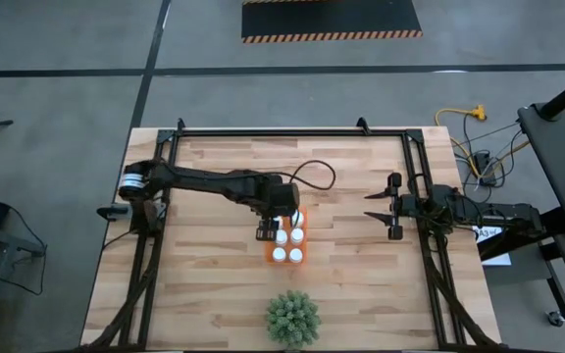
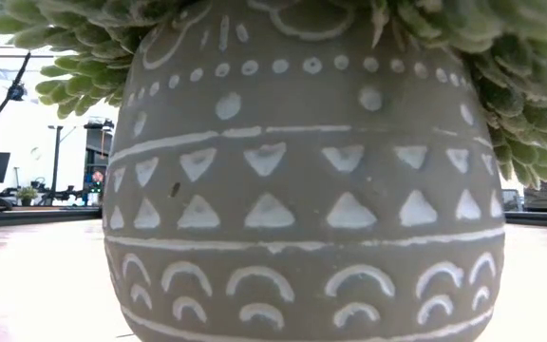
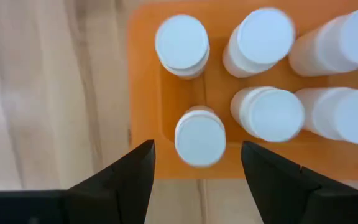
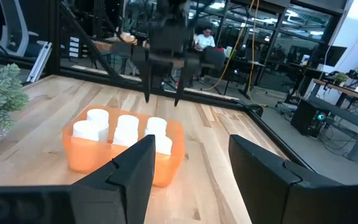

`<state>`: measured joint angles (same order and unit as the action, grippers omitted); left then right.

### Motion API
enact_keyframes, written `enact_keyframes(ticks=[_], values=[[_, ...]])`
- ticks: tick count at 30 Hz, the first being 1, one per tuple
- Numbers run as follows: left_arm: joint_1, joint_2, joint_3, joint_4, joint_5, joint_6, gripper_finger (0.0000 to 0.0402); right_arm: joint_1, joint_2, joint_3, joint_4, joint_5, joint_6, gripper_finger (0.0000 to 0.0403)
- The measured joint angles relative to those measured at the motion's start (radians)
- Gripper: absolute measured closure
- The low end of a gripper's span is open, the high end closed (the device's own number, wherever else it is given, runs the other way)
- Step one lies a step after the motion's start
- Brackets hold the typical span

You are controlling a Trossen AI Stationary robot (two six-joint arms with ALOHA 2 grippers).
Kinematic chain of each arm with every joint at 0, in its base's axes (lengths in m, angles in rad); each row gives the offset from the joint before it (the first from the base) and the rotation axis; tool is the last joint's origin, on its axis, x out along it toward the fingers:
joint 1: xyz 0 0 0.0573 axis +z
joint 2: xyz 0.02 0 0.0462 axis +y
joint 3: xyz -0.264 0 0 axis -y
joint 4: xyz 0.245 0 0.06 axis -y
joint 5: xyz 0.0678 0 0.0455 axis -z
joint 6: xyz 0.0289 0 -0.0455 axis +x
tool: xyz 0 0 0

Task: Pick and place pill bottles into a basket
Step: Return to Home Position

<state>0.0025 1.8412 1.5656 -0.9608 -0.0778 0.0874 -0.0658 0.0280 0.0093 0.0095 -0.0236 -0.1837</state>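
The orange basket [image 1: 269,251] stands on the wooden table's middle, with several white pill bottles [image 3: 267,112] upright inside it. My left gripper [image 3: 197,144] hangs open just above the basket's left side, its fingers on either side of one bottle [image 3: 201,138] without touching it. The right wrist view shows the same gripper [image 4: 162,99] clear above the basket [image 4: 86,158]. My right gripper [image 1: 381,206] waits open at the table's right, pointing level toward the basket.
A green spiky plant [image 1: 292,317] in a grey patterned pot [image 2: 302,171] stands near the table's front edge, just in front of the basket, and fills the low view. Bare wood lies left and right of the basket. Black frame rails run along the table's sides.
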Motion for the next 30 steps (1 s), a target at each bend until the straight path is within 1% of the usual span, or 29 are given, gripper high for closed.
enact_keyframes(ticks=[3,7,10,12,16,18,22,27,29,30], values=[[0.000,-0.044,0.001,0.012,0.000,-0.002,0.0181,0.000,0.001,0.000,0.000,0.000,0.000,0.0209],[0.000,-0.070,-0.002,0.051,0.000,-0.002,0.0181,0.000,0.002,0.000,0.000,-0.001,0.000,0.0209],[0.000,-0.075,0.001,0.115,0.000,-0.002,0.0181,0.000,0.002,0.000,0.000,-0.001,0.000,0.0209],[0.000,-0.075,-0.004,0.181,0.001,-0.002,0.0180,0.000,0.002,0.000,0.000,0.000,0.000,0.0209],[0.000,-0.075,-0.027,0.368,0.000,0.004,0.0180,0.000,0.001,0.000,0.000,0.000,0.000,0.0209],[0.000,-0.075,-0.031,0.411,0.001,0.004,0.0180,0.000,0.001,0.000,0.000,0.000,0.000,0.0209],[0.000,-0.075,-0.035,0.421,-0.007,0.027,0.0180,0.000,0.000,0.000,0.000,0.000,0.000,0.0209],[0.002,-0.076,-0.039,0.355,-0.008,-0.002,0.0180,0.000,0.000,0.000,0.000,0.000,0.000,0.0209],[0.001,-0.076,-0.050,0.368,-0.007,-0.002,0.0180,0.000,0.000,0.000,0.000,0.000,0.000,0.0209],[0.000,-0.077,-0.064,0.401,-0.007,0.002,0.0180,0.000,0.000,0.000,0.000,0.000,0.000,0.0209]])
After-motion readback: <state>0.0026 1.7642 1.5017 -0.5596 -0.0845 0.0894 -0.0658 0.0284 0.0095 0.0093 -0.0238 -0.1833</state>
